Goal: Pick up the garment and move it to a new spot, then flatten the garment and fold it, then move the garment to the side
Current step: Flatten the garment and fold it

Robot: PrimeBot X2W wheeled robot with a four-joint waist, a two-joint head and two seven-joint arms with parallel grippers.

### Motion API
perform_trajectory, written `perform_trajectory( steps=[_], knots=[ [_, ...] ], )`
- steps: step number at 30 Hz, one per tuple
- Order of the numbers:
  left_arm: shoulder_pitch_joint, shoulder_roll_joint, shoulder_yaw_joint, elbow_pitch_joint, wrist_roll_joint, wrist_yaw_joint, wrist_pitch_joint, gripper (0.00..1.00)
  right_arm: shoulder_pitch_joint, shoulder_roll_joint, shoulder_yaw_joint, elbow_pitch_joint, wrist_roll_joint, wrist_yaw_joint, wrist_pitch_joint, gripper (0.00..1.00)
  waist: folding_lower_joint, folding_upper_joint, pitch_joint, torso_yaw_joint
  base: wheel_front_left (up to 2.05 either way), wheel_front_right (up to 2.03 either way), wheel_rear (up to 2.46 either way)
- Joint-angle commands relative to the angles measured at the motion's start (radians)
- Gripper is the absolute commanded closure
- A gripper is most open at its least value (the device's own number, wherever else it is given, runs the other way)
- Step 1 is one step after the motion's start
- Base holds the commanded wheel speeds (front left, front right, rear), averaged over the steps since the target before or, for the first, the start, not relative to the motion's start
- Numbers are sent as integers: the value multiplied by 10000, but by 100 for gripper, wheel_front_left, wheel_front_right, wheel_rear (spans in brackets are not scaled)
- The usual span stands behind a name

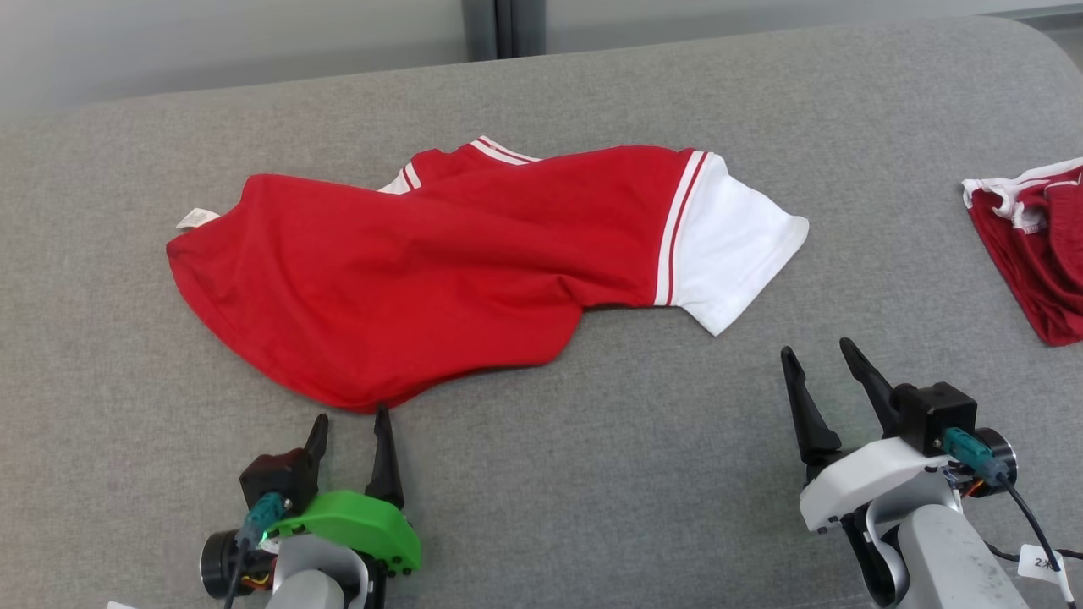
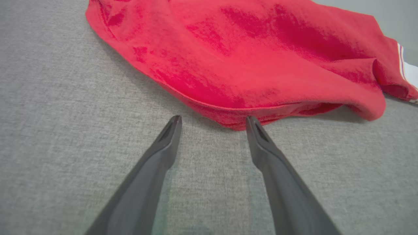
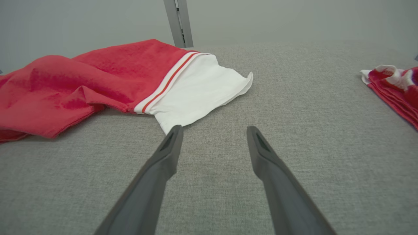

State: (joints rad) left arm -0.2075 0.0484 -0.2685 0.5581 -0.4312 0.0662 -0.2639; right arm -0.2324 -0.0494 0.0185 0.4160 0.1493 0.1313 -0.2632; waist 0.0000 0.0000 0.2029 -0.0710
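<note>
A red T-shirt [image 1: 440,254] with a white sleeve [image 1: 732,245] lies crumpled across the middle of the grey surface, sleeve pointing right. My left gripper [image 1: 350,419] is open just in front of the shirt's near hem [image 2: 228,117], its right fingertip almost at the cloth. My right gripper [image 1: 819,351] stands open on bare fabric, to the right of and nearer than the sleeve. In the right wrist view the sleeve's corner [image 3: 169,125] lies just beyond my left fingertip. Nothing is held by either gripper [image 2: 212,119] [image 3: 214,129].
A second red and white garment [image 1: 1036,245] lies bunched at the right edge of the grey cushioned surface [image 1: 592,474], also seen at the right in the right wrist view [image 3: 395,88]. A wall with a dark vertical post [image 1: 503,25] runs behind the far edge.
</note>
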Motion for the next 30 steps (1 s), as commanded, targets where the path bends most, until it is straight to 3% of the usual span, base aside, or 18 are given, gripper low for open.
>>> perform_trajectory(
  steps=[1, 7, 14, 15, 16, 17, 23, 30],
  knots=[
    [-191, 50, 18, -166, -99, -99, -4, 0, 103, -37, 11, -14, -32, -12, -18, 0, 0, 0, 28, 5, 0, 0, 0],
    [-2, 50, 156, -670, -763, -58, -3, 0, 44, -37, 16, 13, 25, -12, -18, 0, 0, 0, 100, 4, 0, 0, 0],
    [-266, 51, 218, -76, -1454, 141, -3, 0, -50, -37, 55, 52, 63, -12, -18, 0, 0, 0, 254, -55, 0, 0, 0],
    [-339, 48, 218, -10, -1500, 128, 2, 14, -72, -37, 56, 56, 59, -12, -18, 0, 0, 0, 278, -65, 0, 0, 0],
    [-387, 50, 235, 61, -1520, 103, 4, 87, -95, -37, 49, 58, 58, -12, -18, 0, 0, 0, 302, -75, 0, 0, 0],
    [-387, 50, 245, 118, -1525, 55, 4, 100, -119, -39, 42, 61, 60, -12, -18, 0, 0, 0, 322, -81, 0, 0, 0],
    [-495, 51, 380, -50, -1297, -300, -1, 100, -56, -37, -71, 111, 69, -12, -20, 0, 0, 0, 190, -3, 0, 0, 0],
    [-345, 49, 890, -2224, -505, -791, -4, 100, 241, -36, -100, 193, 278, -12, -18, 0, 0, 0, -413, 373, 0, 0, 0]
  ],
)
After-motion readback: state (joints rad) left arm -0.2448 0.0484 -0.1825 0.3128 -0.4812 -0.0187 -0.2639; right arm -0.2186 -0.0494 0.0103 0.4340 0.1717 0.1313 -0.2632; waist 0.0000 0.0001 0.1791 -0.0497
